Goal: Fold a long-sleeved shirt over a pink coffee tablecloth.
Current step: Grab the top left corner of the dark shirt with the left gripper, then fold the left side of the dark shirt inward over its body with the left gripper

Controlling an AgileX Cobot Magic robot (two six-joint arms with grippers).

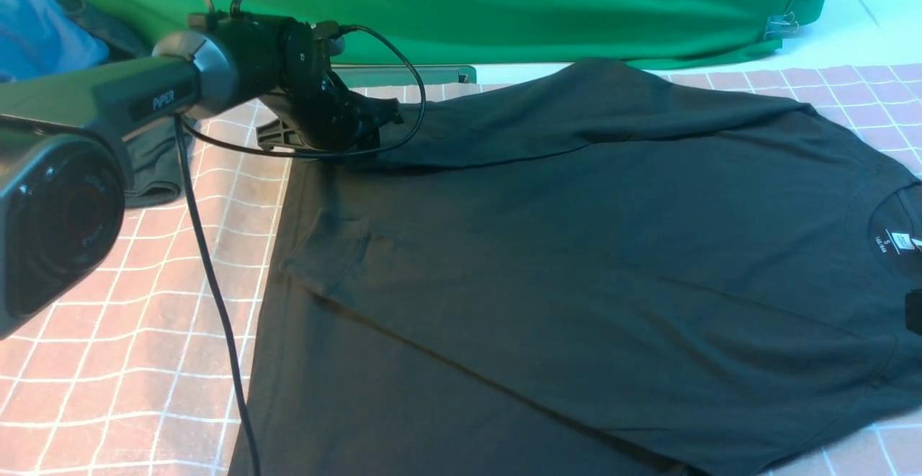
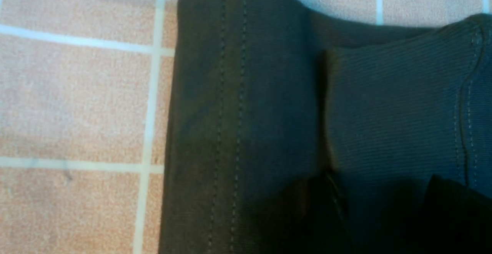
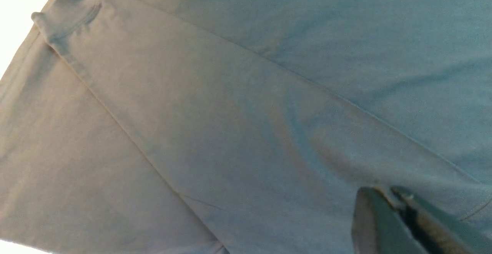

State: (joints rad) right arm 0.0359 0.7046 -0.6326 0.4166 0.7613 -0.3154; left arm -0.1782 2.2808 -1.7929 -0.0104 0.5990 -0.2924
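Black knit fills most of the front view: the long-sleeved shirt [image 1: 576, 260] lies flat on the pink coffee tablecloth [image 1: 130, 361], its collar and white neck label [image 1: 897, 240] at the right and its hem at the left. We see both sleeves folded in over the body. The far sleeve [image 1: 576, 116] runs along the far edge, and the cuff [image 1: 328, 253] of the near one rests on the body close to the hem. The left gripper [image 1: 331, 134] sits low at the shirt's far left corner, at the end of the far sleeve. In its wrist view the dark fingers [image 2: 319, 215] stand spread apart with the ribbed cuff of that sleeve [image 2: 392, 112] lying between them, beside the double-stitched hem [image 2: 230, 131], so we read this tool as released. The right gripper [image 3: 384, 192] is over the shirt near a folded sleeve, its fingers drawn together with only a slim dark seam between them. We cannot tell whether any fabric is nipped there. At the far side hangs a plain green cloth [image 1: 504, 1], and at the far left lie a blue garment [image 1: 36, 29] and a dark grey garment [image 1: 155, 166]. A black cable [image 1: 209, 267] trails from the left arm across the tablecloth.
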